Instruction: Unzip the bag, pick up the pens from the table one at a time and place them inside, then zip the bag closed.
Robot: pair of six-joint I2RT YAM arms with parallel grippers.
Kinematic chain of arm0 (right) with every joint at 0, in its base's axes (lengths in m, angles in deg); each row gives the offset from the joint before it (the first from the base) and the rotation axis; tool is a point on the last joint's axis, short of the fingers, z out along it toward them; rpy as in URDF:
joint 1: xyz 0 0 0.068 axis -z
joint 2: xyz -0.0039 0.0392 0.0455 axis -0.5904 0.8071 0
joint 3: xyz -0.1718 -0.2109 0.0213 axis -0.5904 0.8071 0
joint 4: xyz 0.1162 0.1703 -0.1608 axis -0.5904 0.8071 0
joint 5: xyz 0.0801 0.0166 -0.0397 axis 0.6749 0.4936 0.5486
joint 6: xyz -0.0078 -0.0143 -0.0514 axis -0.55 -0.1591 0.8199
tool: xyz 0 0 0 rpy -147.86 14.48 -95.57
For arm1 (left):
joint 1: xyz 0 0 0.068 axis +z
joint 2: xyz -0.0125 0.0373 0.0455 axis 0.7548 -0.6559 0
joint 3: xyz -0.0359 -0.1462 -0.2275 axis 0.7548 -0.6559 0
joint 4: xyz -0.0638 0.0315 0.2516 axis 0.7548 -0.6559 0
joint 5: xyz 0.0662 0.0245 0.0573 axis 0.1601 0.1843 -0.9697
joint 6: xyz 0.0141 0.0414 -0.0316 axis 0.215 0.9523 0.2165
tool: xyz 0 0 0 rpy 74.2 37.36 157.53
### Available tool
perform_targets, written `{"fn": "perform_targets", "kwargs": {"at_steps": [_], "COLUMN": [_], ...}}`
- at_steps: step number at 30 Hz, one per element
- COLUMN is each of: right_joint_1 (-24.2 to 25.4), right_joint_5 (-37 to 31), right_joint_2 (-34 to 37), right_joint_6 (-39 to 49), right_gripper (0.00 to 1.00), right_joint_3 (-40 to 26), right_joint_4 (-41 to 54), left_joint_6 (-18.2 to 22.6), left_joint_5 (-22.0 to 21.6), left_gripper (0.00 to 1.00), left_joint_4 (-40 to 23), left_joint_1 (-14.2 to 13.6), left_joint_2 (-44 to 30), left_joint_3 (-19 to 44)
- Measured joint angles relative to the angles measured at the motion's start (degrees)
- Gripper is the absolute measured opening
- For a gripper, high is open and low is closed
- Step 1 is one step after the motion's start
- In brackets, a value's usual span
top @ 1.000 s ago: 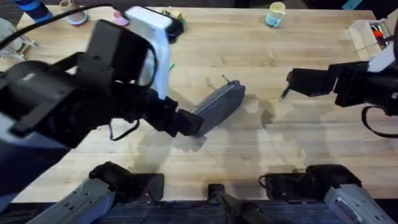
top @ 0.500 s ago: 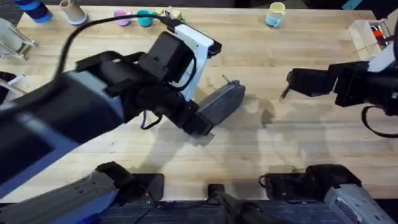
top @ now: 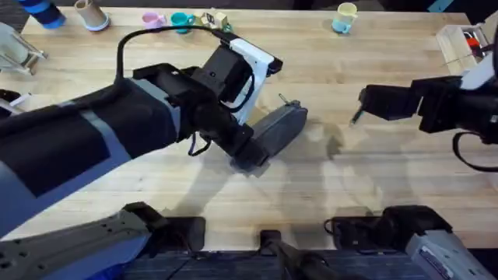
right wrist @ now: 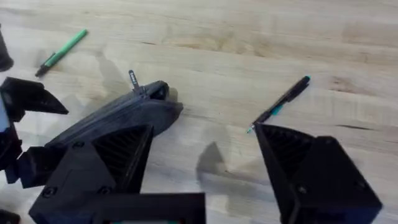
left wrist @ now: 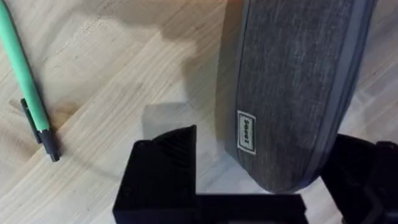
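Grey fabric, the bag [top: 274,131] lies slantwise mid-desk [top: 311,202], its metal pull [right wrist: 134,79] at the far end. The left gripper [left wrist: 267,186] stands open astride the bag's near end, one finger on each side, nothing clamped. A green pen [left wrist: 28,93] lies on the desk just beside the bag. The right gripper [right wrist: 202,165] hangs open and empty above the desk, right of the bag, with a dark pen [right wrist: 280,102] lying on the wood just beyond its fingers.
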Motion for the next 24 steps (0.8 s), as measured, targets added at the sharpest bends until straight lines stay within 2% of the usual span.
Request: {"fn": "perform_targets", "kwargs": {"at_steps": [9, 10, 11, 13, 24], "right_joint_1": [0.00, 0.00, 0.00, 0.00, 0.00], "right_joint_5": [0.00, 0.00, 0.00, 0.00, 0.00], "right_joint_2": [0.02, 0.00, 0.00, 0.00, 0.00], "right_joint_6": [0.02, 0.02, 0.02, 0.02, 0.06], "right_gripper": [0.996, 0.996, 0.995, 0.995, 0.997], "right_joint_3": [0.00, 0.00, 0.00, 0.00, 0.00], "right_joint_4": [-0.02, 0.00, -0.02, -0.02, -0.02], "left_joint_6": [0.13, 0.15, 0.39, 0.52, 0.54], "left_joint_5": [0.15, 0.15, 0.15, 0.15, 1.05], "left_gripper": [0.995, 0.995, 0.995, 0.995, 0.995], "left_joint_4": [-2.11, -2.21, -2.15, -2.15, -2.17], "left_joint_1": [0.02, 0.02, 0.02, 0.02, 0.02], "left_joint_2": [1.38, 2.23, 8.12, 9.55, 7.94], "left_joint_3": [0.02, 0.02, 0.02, 0.02, 0.02]}}
